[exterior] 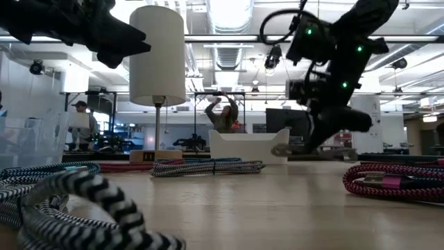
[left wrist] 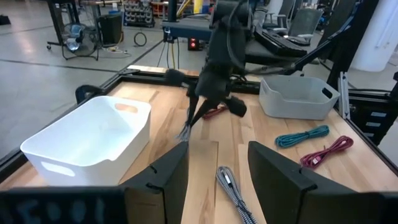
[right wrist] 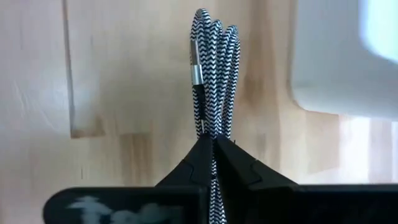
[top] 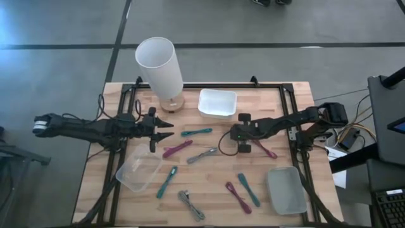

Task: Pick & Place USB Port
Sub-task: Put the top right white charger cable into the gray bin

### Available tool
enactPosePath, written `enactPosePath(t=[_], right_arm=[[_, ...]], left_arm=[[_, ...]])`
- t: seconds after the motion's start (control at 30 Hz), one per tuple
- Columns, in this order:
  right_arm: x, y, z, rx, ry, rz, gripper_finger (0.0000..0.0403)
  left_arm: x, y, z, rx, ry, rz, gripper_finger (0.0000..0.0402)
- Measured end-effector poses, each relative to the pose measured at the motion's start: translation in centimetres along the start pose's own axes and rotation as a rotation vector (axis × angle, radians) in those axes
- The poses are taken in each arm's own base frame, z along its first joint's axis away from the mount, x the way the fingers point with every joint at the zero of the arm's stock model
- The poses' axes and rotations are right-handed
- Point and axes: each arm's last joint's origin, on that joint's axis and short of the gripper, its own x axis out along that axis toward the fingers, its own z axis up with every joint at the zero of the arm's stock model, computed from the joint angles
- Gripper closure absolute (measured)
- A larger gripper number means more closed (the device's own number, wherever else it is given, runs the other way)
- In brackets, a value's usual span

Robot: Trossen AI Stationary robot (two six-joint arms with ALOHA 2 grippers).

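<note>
Black-and-white braided USB cable [right wrist: 212, 68] hangs bundled above the table's middle, just in front of the white bin [top: 217, 102]. Right gripper [top: 243, 140] is clamped on the bundle, fingers [right wrist: 239, 165] pressed together around it. Left gripper [top: 166, 130] hovers near the lamp [top: 159, 69], jaws parted and holding nothing. Teal cable [top: 197, 132] lies between the two grippers.

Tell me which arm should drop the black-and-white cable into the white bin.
Right. Its end effector is already shut on the black-and-white cable beside the white bin; the left end effector hangs open, empty.
</note>
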Motion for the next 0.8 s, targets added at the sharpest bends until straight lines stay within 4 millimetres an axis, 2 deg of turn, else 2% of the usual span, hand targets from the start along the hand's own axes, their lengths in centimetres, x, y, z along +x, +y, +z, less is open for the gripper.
enactPosePath(t=[0.3, 0.53, 0.67, 0.8], right_arm=[[-4.3, -0.8, -0.2, 0.145, -0.117, 0.176, 0.0394], [-8.7, -1.0, -0.6, 0.414, -0.240, 0.324, 0.0394], [-11.2, -0.4, -1.4, 0.569, -0.272, 0.410, 0.0394], [-13.1, 1.0, -2.6, 0.663, -0.234, 0.498, 0.0394]], left_arm=[[0.2, 0.0, -0.1, -0.001, 0.011, 0.001, 0.0232], [0.3, 0.0, -0.3, 0.000, 0.021, 0.001, 0.0232], [0.4, 0.0, -0.3, 0.000, 0.025, 0.001, 0.0232], [0.4, 0.0, -0.3, 0.001, 0.027, 0.001, 0.0232]])
